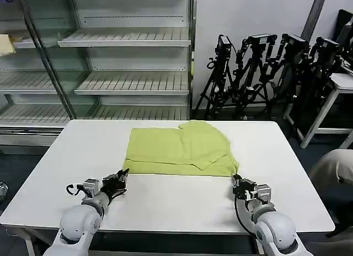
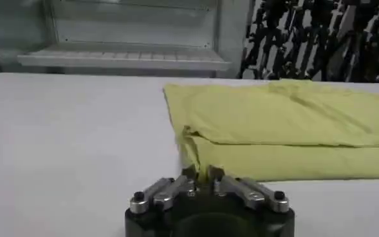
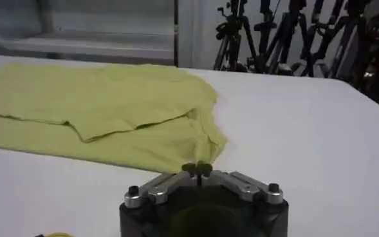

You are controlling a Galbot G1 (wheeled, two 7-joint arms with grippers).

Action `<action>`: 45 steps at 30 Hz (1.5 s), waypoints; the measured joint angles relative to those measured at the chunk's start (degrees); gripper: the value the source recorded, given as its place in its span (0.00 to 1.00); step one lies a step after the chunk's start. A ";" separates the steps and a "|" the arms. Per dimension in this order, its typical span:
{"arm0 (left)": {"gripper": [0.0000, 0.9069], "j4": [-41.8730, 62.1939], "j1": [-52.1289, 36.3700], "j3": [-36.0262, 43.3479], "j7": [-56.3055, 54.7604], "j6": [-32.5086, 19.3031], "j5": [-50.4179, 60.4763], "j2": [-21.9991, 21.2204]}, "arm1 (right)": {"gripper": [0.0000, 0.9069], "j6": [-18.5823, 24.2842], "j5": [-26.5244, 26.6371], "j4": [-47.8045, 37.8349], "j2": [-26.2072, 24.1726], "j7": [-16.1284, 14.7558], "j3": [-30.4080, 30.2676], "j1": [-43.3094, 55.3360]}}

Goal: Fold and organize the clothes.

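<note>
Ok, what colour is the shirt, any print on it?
Plain lime yellow-green shirt, no print visible; head view shows it best.

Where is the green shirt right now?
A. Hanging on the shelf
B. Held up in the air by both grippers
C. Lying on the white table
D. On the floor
C: the T-shirt lies partly folded on the white table, with the left gripper and right gripper at its near corners.

The T-shirt [image 1: 182,148] lies folded on the table [image 1: 165,201], toward its far middle. The left gripper [image 1: 122,176] sits just before its near left corner, the right gripper [image 1: 237,183] by its near right corner, perhaps touching the hem. Shelves [image 1: 132,82] stand behind the table, tripods [image 1: 259,74] to the right.
</note>
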 measured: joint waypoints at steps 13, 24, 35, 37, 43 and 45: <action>0.01 -5.05 6.12 -3.31 0.73 0.02 -0.48 0.91 | 0.00 0.03 -4.33 9.10 0.54 -0.16 1.00 -8.95; 0.01 -11.91 15.34 -8.30 1.74 0.02 -2.00 0.99 | 0.00 0.97 -9.51 17.28 1.03 -1.42 2.18 -19.37; 0.01 -18.66 23.79 -13.07 2.82 0.02 -2.85 0.58 | 0.00 2.23 -13.82 23.30 1.71 -2.50 4.06 -28.47; 0.01 -19.59 25.03 -13.66 3.07 0.02 -2.96 0.56 | 0.00 2.32 -14.25 24.24 1.76 -2.65 4.55 -29.99; 1.00 -22.16 28.43 -14.47 3.31 0.02 -3.58 0.25 | 1.00 2.47 -15.35 25.95 1.31 -3.52 5.99 -33.14; 1.00 -22.94 29.45 -14.89 3.49 0.01 -3.76 0.31 | 1.00 2.44 -15.40 26.53 1.06 -3.80 6.62 -33.48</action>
